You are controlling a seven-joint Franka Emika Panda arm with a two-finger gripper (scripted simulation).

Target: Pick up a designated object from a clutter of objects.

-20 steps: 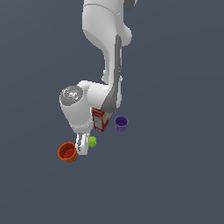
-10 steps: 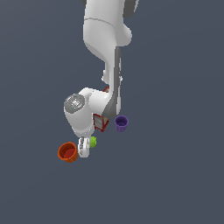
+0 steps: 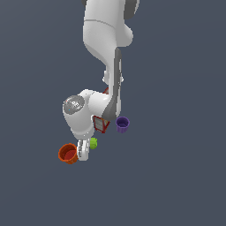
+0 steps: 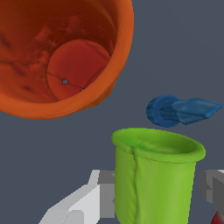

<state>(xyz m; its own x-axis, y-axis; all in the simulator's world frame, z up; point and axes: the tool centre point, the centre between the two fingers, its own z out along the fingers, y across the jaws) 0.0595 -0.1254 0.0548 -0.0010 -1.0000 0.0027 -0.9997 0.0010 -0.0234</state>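
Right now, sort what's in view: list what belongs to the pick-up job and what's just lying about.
Job:
- green cup, on its side, between the gripper fingers
- gripper, one finger on each side of the cup

Lying about:
- orange cup, beside the green cup
- blue piece, on its side
- purple cup
- red box, partly behind the arm

Exterior view: arm's wrist covers most of the red carton [image 3: 101, 124]; only a lower corner shows. Lime-green cup [image 3: 93, 143] half hidden behind the gripper [image 3: 82, 154]; whether the jaws touch it cannot be told here. Blue piece not discernible.

Wrist view: orange-red cup [image 4: 61, 57] cut off at the frame edge. Lime-green cup's [image 4: 153, 179] base out of frame. One finger [image 4: 213, 186] clipped at the edge, so jaw contact with the cup is unresolved.
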